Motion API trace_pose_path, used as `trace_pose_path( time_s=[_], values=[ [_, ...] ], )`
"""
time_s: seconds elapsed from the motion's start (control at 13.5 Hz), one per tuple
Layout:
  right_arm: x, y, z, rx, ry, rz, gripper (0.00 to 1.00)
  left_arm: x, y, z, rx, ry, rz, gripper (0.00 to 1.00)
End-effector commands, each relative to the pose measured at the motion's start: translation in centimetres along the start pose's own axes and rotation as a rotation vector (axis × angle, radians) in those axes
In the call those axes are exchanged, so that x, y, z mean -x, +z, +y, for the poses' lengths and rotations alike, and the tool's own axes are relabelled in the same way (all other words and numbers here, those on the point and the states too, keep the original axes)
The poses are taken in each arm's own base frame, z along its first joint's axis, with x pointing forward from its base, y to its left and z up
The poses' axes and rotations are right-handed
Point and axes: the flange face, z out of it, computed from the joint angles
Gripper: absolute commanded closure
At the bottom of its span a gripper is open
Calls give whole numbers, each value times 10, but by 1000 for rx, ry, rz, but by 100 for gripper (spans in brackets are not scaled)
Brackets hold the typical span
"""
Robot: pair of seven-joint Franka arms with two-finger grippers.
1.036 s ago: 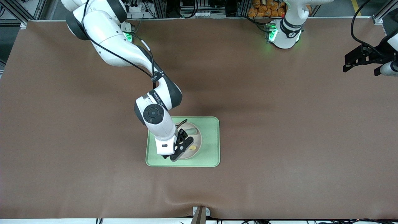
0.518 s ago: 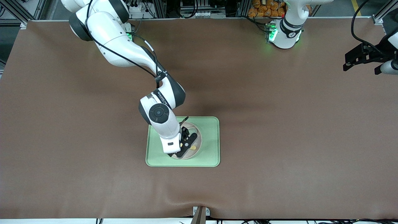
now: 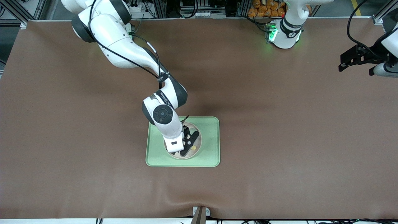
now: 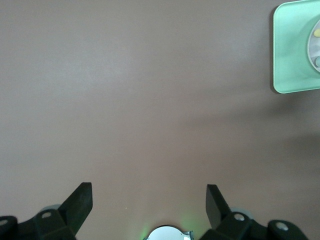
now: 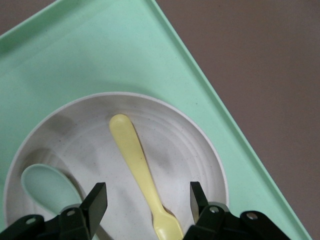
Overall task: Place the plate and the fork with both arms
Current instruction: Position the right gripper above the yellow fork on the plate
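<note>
Right wrist view shows our right gripper [image 5: 145, 200] with fingers wide around the fork [image 5: 142, 172] on the plate [image 5: 200, 150]; we judge closing comes next. The left gripper [image 4: 145, 205] waits wide over the tabletop [image 4: 150, 100].

The right arm [image 3: 124, 53] is reaching from its base toward 5 o'clock, wrist bending steeply down, and the right gripper [image 3: 188, 143] is pointing downward with its fingers [image 5: 96, 200] standing apart. The left arm [image 3: 290, 21] is waiting, and the left gripper [image 3: 354, 60] is hanging at the 3 o'clock edge, fingers [image 4: 80, 200] spread wide.
</note>
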Motion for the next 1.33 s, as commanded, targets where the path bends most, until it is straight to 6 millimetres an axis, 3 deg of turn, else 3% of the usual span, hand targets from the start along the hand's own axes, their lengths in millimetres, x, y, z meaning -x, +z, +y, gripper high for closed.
trace_pose_path(
  time_s=[0.0,0.22,0.89,1.26],
  values=[
    [-3,10,0,17,-36,-7,27,4,-3,-3,11,-4,1,0],
    [-2,15,-1,16,-64,-12,35,4,-4,-3,10,-4,3,0],
    [-2,29,-8,15,-63,-6,27,4,-4,2,9,7,3,0],
    [-1,37,-13,11,-66,-11,31,4,-4,-6,9,-11,4,0]
  ],
)
